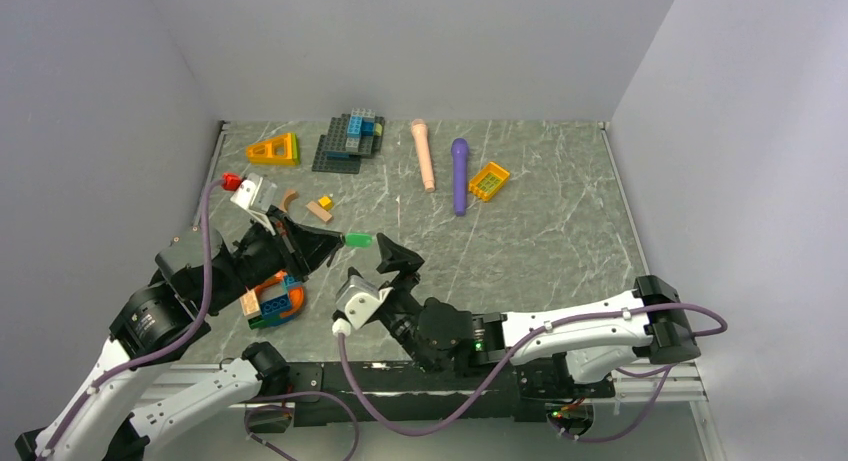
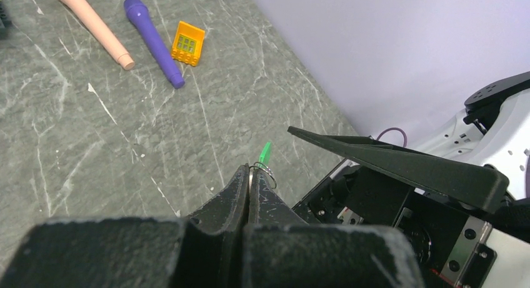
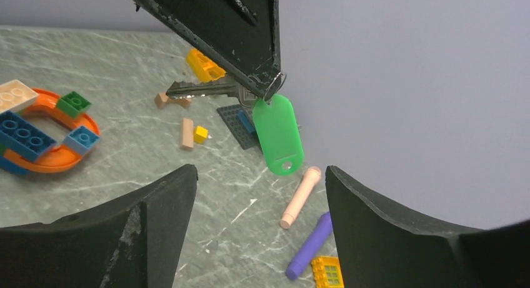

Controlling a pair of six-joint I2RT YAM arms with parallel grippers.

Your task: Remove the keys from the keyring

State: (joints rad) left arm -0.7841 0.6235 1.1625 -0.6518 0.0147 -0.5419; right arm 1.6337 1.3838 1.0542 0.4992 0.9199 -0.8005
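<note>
1. Right gripper (image 3: pixel 257 175): jaws spread wide, nothing between them. Your right arm lies low across the near edge, forearm reaching from its base toward the centre, with the wrist tipped up at the left gripper's load. It looks posed to come in on the green tag.
2. Left gripper (image 2: pixel 249 187): jaws pressed together, pinching the wire of the keyring (image 2: pixel 267 173) at the very tips. Your left arm is folded at the left side, forearm pointing toward the centre. The load is held off the table, probably so everything is free within the other arm's reach.
3. Key (image 3: pixel 199 89): silver, threaded on the ring, jutting sideways behind the left fingers (image 3: pixel 237 32). Not yet off.
4. Green tag (image 3: pixel 278 133): sticks out sideways from the ring, just in front of the open right jaws.
5. Far stock, well apart from both grippers: pink microphone (image 1: pixel 424 153), purple microphone (image 1: pixel 459 174), yellow brick (image 1: pixel 489 180).
</note>
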